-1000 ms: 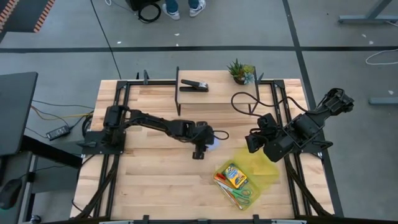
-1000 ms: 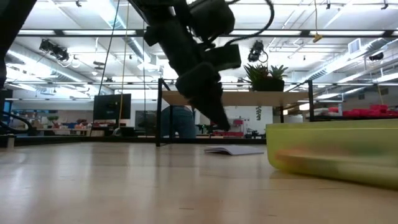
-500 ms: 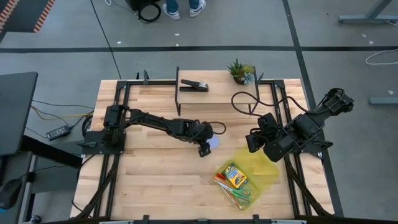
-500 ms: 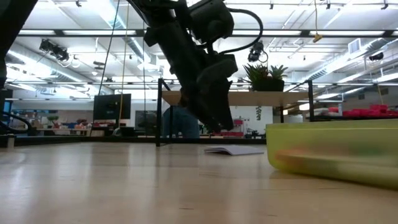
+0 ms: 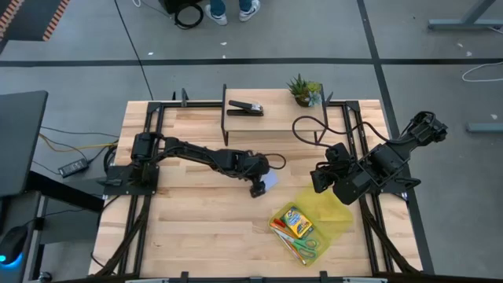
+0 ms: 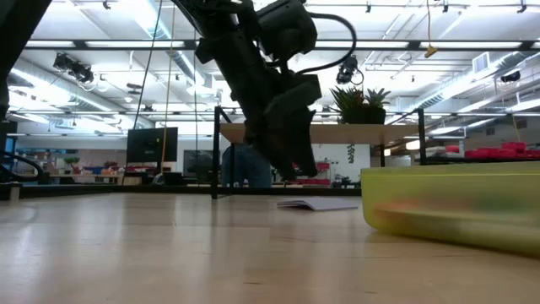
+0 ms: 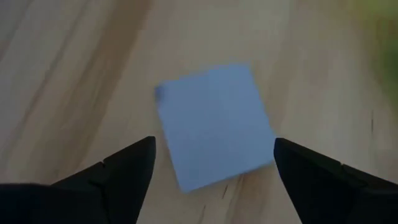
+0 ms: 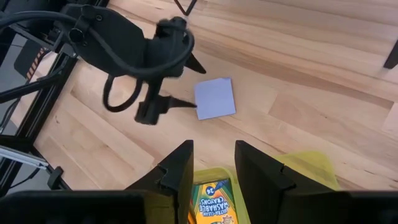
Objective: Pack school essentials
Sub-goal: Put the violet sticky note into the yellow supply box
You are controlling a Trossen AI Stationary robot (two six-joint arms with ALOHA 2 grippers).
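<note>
Left end effector spreads its fingers over the notepad

The left end effector (image 7: 211,165) has swung from beside the pale blue notepad (image 5: 269,181) to just above it, and its fingers have spread wide, empty, with the pad lying flat on the desk (image 5: 196,220) near the middle; a pickup looks next. The yellow-green bin (image 5: 339,214) toward the desk's front right corner already holds the crayon box (image 5: 298,222), scissors (image 5: 308,245) and pencils (image 5: 284,237). The right end effector (image 8: 212,163) waits above the bin's far edge, fingers slightly apart and holding nothing.
</note>
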